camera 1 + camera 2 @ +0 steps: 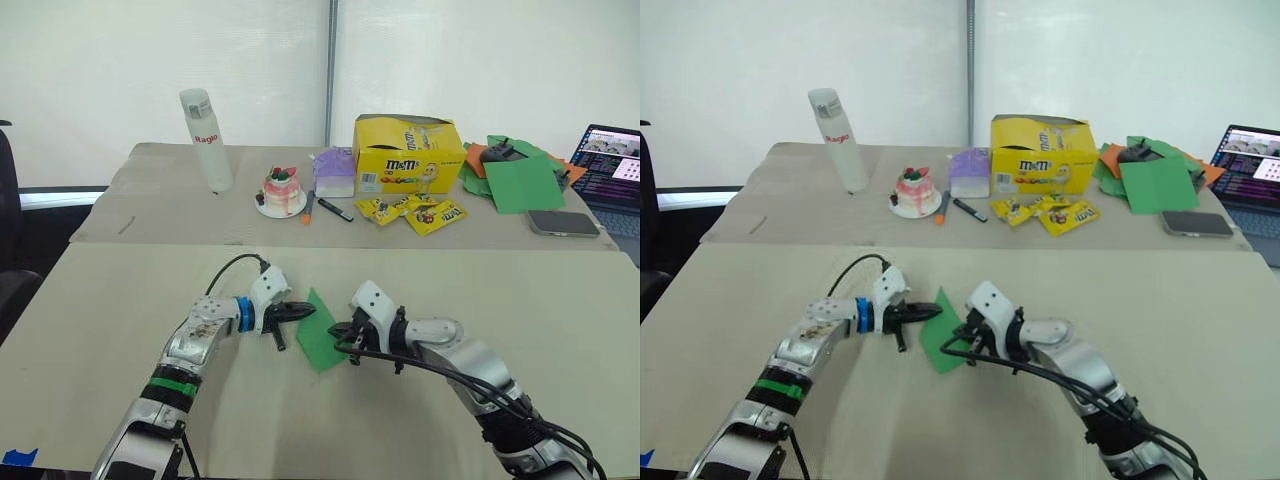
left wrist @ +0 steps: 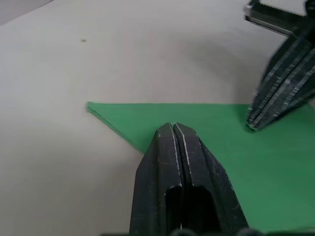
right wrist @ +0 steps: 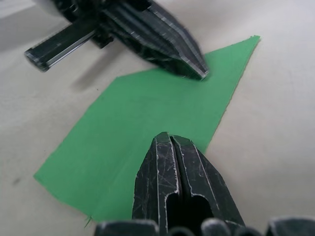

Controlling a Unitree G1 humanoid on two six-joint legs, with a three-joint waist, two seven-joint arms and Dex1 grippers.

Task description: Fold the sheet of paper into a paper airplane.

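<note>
Green paper, the paper airplane (image 1: pixel 322 332), lies flat on the tan surface (image 1: pixel 120 300) between both grippers. The left gripper (image 1: pixel 300 312) and right gripper (image 1: pixel 343 329) press on it with fingers closed, holding nothing. I think they should push slowly along the fold. Far back sit a yellow candy box (image 1: pixel 408 153), a bottle (image 1: pixel 207 139) and a paper pile (image 1: pixel 520 175), not in the way.
</note>
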